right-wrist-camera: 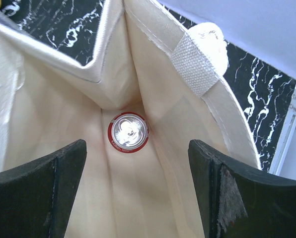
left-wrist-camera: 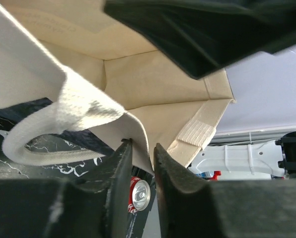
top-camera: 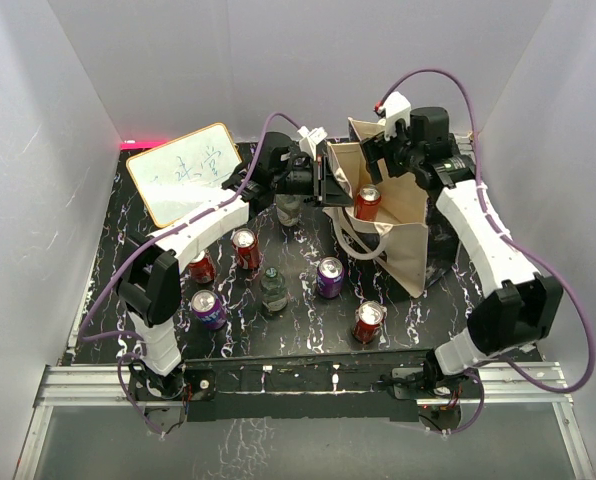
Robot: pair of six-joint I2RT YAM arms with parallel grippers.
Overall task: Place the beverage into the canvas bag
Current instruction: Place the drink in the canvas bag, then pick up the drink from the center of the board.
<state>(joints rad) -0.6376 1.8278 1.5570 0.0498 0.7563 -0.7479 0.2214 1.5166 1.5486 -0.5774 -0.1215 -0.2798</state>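
The beige canvas bag [top-camera: 406, 215] stands open at the back right of the table. A red beverage can [top-camera: 367, 203] stands upright on its floor and shows top-on in the right wrist view [right-wrist-camera: 128, 131]. My right gripper [top-camera: 388, 150] hangs over the bag's mouth. Its jaws [right-wrist-camera: 137, 144] are wide open and hold nothing, with the can well below them. My left gripper [top-camera: 323, 183] is at the bag's left rim. In the left wrist view the canvas rim [left-wrist-camera: 138, 131] runs between its slightly parted jaws [left-wrist-camera: 142, 145], beside a loop handle [left-wrist-camera: 63, 124].
Several cans stand on the black marbled table [top-camera: 428, 320]: red ones [top-camera: 245, 248] [top-camera: 201, 267] [top-camera: 369, 322] and purple ones [top-camera: 208, 309] [top-camera: 330, 277]. A dark bottle [top-camera: 273, 290] stands among them. A whiteboard [top-camera: 185, 172] lies at the back left. White walls close in the sides.
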